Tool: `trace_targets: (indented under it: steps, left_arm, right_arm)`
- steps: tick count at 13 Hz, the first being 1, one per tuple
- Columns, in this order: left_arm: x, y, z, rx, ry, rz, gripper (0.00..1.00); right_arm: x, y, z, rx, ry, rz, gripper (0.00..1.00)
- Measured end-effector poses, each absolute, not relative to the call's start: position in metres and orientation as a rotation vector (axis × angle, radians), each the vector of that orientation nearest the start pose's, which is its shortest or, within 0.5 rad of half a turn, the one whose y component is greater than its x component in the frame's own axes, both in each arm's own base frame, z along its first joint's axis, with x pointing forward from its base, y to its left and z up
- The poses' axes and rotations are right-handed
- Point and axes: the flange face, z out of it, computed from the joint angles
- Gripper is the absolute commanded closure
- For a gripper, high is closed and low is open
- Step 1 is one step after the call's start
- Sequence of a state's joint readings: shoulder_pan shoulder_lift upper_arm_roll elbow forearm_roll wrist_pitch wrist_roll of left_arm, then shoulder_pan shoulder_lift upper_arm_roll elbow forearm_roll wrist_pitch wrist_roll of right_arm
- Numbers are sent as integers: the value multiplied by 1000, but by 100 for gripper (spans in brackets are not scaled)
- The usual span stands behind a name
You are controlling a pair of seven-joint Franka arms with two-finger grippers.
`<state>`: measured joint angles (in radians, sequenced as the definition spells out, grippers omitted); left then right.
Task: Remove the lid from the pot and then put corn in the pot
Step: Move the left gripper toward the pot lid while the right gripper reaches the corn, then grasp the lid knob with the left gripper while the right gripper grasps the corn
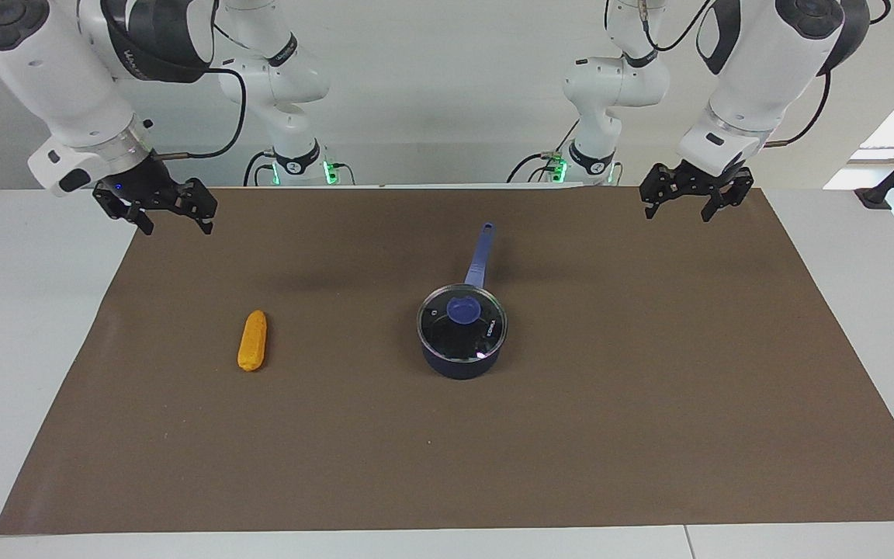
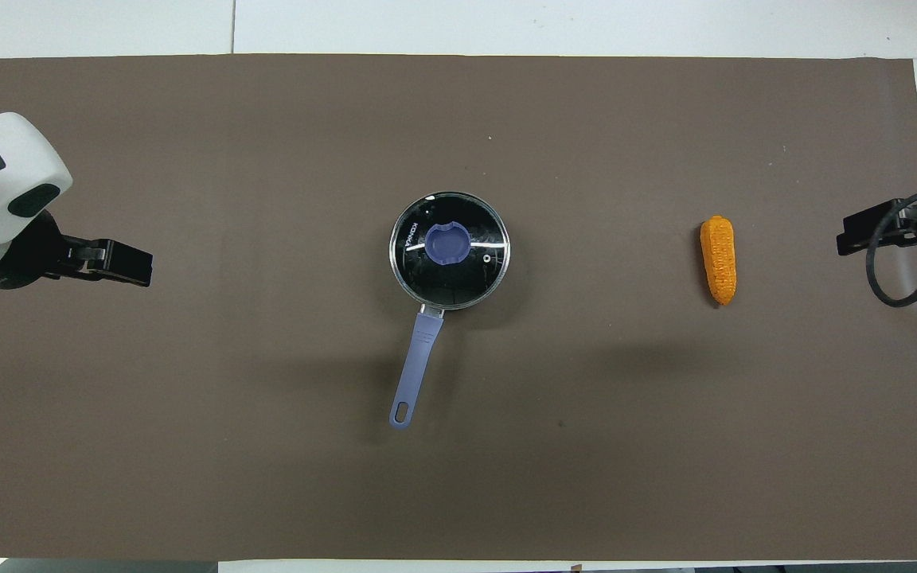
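Observation:
The pot [image 1: 459, 366] stands in the middle of the brown mat, its long blue handle [image 1: 479, 256] pointing toward the robots. The glass lid [image 1: 486, 330] with its blue knob [image 1: 463, 310] sits shut on the pot. The corn [image 1: 253, 340] lies flat on the mat beside the pot, toward the right arm's end. My right gripper [image 1: 175, 221] hangs open and empty in the air over the mat's edge at its own end. My left gripper [image 1: 677, 210] hangs open and empty over the mat's edge at its end. In the overhead view the lid [image 2: 474, 274], pot handle [image 2: 419, 354], corn [image 2: 719, 259], left gripper [image 2: 140, 267] and right gripper [image 2: 852, 235] all show.
The brown mat [image 1: 447, 466] covers most of the white table [image 1: 20, 349]. Bare white table borders the mat at both ends. A black stand [image 1: 874, 196] sits at the table's edge at the left arm's end.

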<state>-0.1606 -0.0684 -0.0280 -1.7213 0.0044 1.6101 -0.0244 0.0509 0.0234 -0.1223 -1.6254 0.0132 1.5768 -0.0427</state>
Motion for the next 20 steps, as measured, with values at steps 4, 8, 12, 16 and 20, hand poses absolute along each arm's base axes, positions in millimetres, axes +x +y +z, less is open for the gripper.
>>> trace_targets:
  steps: [4,8,12,16,20]
  left_arm:
    - [524,-100,594,-3119,257,66,0]
    - [524,-100,594,-3120,257,65,0]
    - [525,-113,597,-3174,274,24,0]
    - [540,-199,577,-3233,229,46,0]
    - [574,-337,511,-3249,146,74,0]
  right_arm:
    - [558,-38,587,-3125,46,110,0]
    - [558,-38,587,-3125,45,110,0]
    - [569,-28,574,-3130,20,2,0]
    - [594,11,450,-3127,-70,-194,0]
    - [589,17,326,-3147,-66,-139,0]
